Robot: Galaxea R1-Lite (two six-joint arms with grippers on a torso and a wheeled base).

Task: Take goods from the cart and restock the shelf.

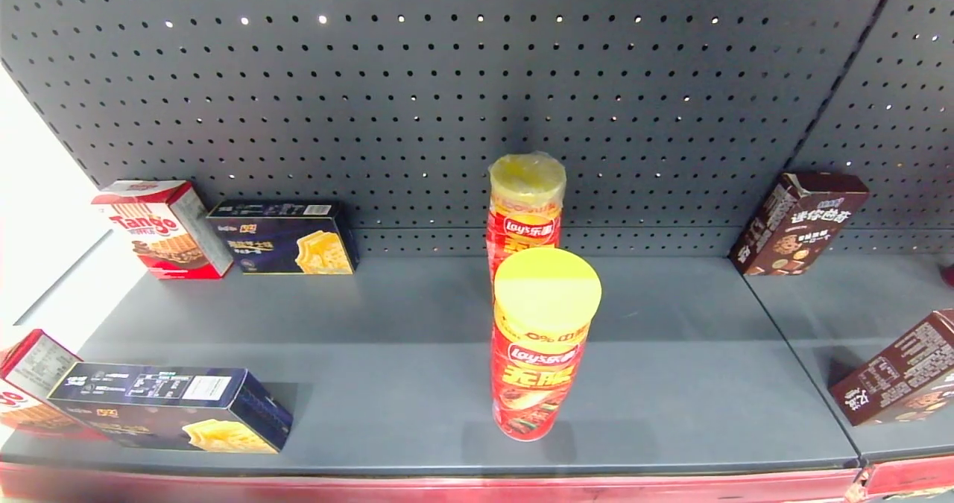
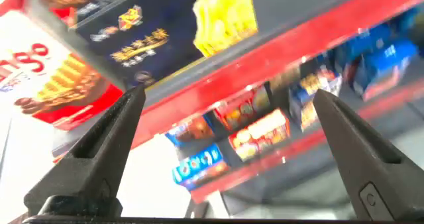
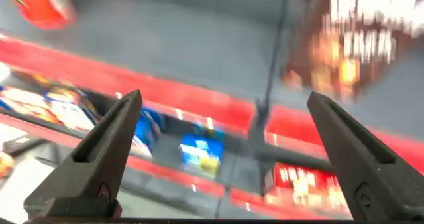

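On the grey shelf (image 1: 373, 354), two red crisp cans stand upright near the middle, long axes vertical and yellow lids pointing up. The front can (image 1: 540, 346) stands close to the shelf's front edge. The rear can (image 1: 524, 212) stands right behind it, near the pegboard (image 1: 447, 78). At the back left a red wafer box (image 1: 160, 231) stands just beside a dark blue box (image 1: 283, 237) that lies with its long side along the back. At the front left a second blue box (image 1: 171, 406) lies lengthwise along the edge, next to another red box (image 1: 26, 384) at the shelf's end. In the next bay to the right, one brown box (image 1: 801, 223) stands upright near the pegboard and another brown box (image 1: 898, 376) stands nearer the front. The left pincer (image 2: 228, 93) is spread wide and holds nothing, below the shelf's red front lip (image 2: 278, 45). The right pincer (image 3: 225, 97) is also spread wide and empty, below the same lip.
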